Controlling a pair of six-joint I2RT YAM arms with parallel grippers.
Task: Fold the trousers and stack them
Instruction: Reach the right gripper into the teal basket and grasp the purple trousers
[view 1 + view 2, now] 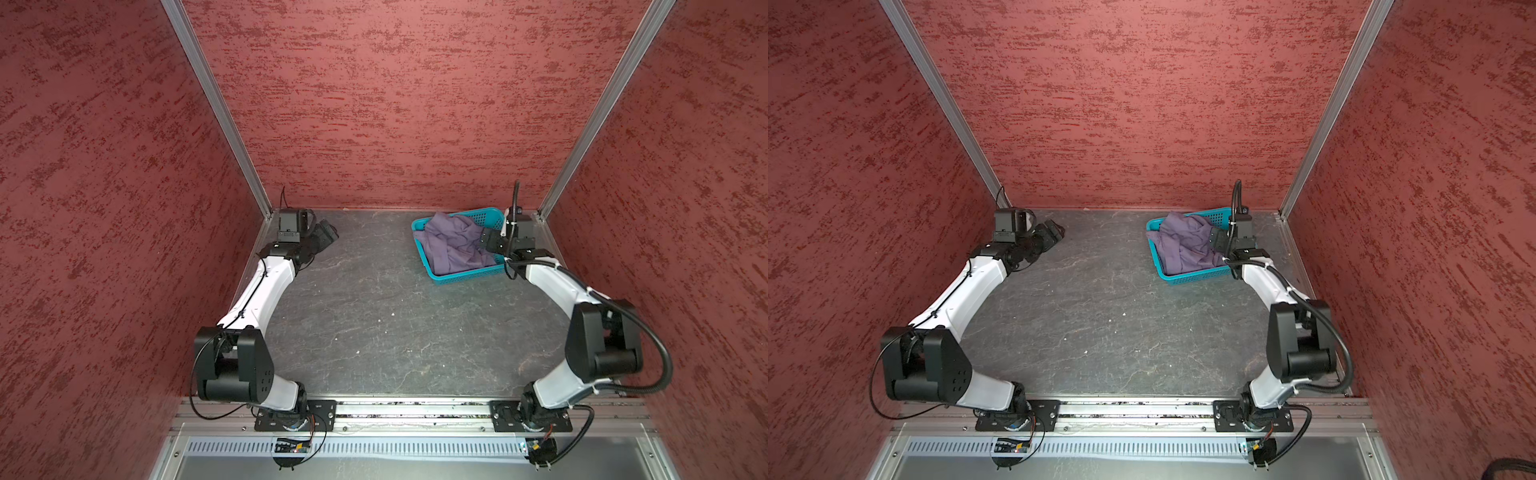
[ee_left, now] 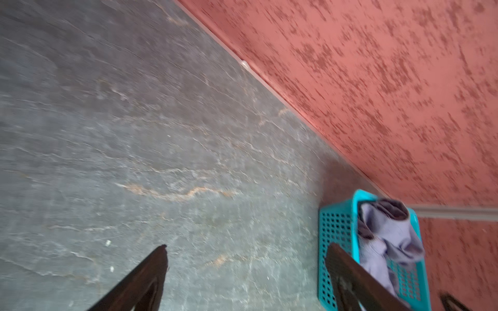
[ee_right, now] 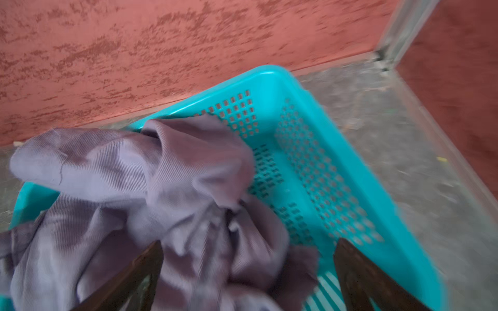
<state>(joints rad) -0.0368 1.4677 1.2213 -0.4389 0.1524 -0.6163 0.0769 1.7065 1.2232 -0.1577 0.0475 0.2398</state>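
Both arms stretch forward, elbows bowed outward. The trousers (image 1: 453,245) lie crumpled in the teal basket (image 1: 465,274), below the right gripper's (image 3: 248,247) spread fingers. The left gripper's (image 2: 248,246) fingers, also spread, hover well apart from them.

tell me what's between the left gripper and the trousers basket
Only bare grey tabletop, seen in both top views, between the left gripper and the teal basket holding the trousers.

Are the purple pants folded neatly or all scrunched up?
Scrunched up. The soft muted-purple cloth trousers lie in a wrinkled heap inside the teal perforated plastic basket, not folded.
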